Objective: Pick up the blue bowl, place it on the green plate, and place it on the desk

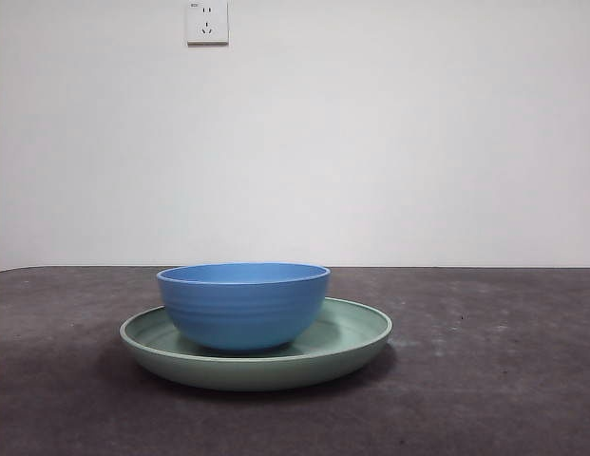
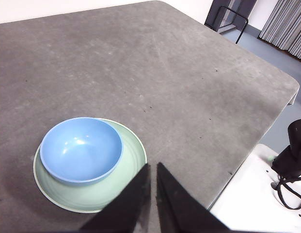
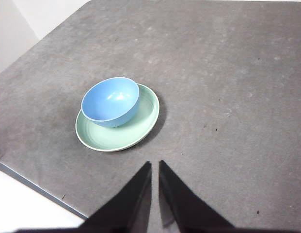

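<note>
The blue bowl point(image 1: 243, 304) stands upright inside the green plate point(image 1: 356, 337), which rests on the desk point(image 1: 494, 380). The bowl sits off-centre, toward one side of the plate. In the left wrist view the bowl point(image 2: 81, 149) and plate point(image 2: 128, 170) lie close ahead of my left gripper point(image 2: 152, 167), whose jaws are shut and empty, held above the desk. In the right wrist view the bowl point(image 3: 110, 101) and plate point(image 3: 135, 128) lie farther ahead of my right gripper point(image 3: 154, 165), also shut and empty. Neither gripper shows in the front view.
A wall with a white socket point(image 1: 207, 21) stands behind the desk. The desk's rounded corner and edge point(image 2: 286, 92) show in the left wrist view, with a white surface and black cables point(image 2: 288, 170) beyond it. The desk's near edge point(image 3: 34, 187) shows in the right wrist view.
</note>
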Available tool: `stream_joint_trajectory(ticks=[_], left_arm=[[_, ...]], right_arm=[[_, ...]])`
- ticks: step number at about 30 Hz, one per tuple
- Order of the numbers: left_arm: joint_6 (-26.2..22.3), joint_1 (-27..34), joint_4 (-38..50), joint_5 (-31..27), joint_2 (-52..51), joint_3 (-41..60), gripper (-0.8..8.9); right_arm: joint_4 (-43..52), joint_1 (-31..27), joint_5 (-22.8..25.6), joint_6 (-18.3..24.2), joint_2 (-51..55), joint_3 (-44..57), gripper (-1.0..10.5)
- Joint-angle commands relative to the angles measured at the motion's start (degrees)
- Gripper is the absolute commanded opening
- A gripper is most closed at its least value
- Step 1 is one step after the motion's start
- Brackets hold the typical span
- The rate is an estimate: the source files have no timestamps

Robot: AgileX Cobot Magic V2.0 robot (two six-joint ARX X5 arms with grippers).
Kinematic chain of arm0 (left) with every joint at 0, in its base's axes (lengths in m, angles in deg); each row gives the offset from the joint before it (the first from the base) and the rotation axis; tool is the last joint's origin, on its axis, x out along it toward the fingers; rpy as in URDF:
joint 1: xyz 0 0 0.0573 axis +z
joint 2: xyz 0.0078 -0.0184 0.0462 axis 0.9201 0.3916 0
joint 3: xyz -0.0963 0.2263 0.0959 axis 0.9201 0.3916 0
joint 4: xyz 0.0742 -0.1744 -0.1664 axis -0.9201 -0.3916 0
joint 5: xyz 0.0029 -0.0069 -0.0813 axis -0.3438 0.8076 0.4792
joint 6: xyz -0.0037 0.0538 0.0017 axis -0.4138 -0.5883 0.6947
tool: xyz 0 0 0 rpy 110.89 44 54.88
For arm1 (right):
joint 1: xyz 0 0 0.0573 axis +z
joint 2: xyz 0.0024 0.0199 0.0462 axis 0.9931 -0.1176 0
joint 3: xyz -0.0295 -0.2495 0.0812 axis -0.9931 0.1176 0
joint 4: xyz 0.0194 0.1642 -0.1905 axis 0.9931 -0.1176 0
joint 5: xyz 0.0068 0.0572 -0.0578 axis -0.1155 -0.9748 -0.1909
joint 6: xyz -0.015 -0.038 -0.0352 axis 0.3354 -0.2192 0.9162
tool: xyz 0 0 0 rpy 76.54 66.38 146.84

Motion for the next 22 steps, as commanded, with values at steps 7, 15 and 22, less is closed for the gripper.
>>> stream_joint_trajectory(ticks=[7, 15, 22], left_arm=[[0.1, 3.8, 1.8, 0.8, -0.3, -0.4, 0.2], [0.1, 24.9, 6.2, 2.5, -5.7, 6.6, 0.2], [-3.5, 36.5, 20.9, 0.6, -16.7, 23.1, 0.2]], right_arm=[[0.6, 0.3, 0.0, 0.6, -0.2, -0.8, 0.2], [0.6, 0.3, 0.0, 0.6, -0.2, -0.8, 0.2], [0.6, 0.3, 0.0, 0.6, -0.2, -0.8, 0.2]])
